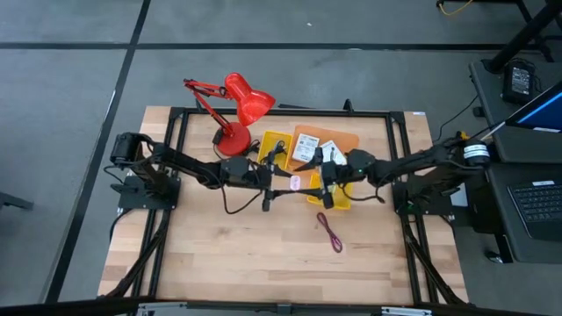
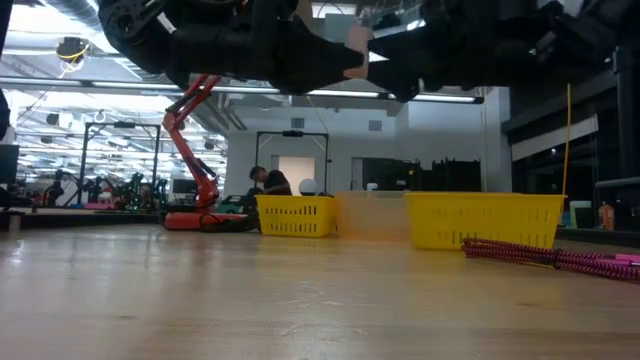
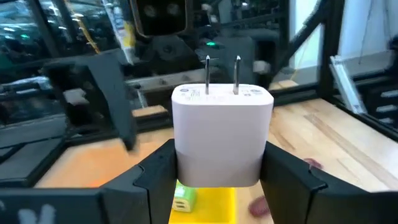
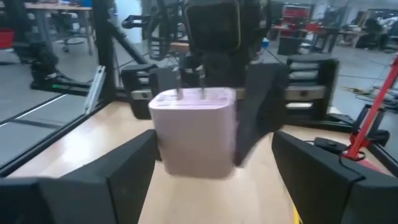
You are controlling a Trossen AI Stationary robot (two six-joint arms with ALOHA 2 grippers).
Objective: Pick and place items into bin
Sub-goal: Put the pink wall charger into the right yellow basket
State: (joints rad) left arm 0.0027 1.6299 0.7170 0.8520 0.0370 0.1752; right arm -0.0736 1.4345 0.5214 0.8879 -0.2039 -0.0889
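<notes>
Gripping a white plug adapter (image 3: 222, 134) in the left gripper (image 3: 222, 180), prongs pointing up, with the spread-open right gripper (image 4: 214, 168) facing it, likely for a handover above the yellow bin (image 1: 332, 195).

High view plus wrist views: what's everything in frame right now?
table: one, light wood, under both arms
desk lamp: one, red, left of the bins
bins: two, yellow, mid-table
tray: one, orange, beside the bins
cards: two, white, on the tray
cord: one, maroon, on bare wood
charger: one, white, held above the table
left end effector: one, dark, shut on the charger
right end effector: one, dark, open, facing the charger
</notes>
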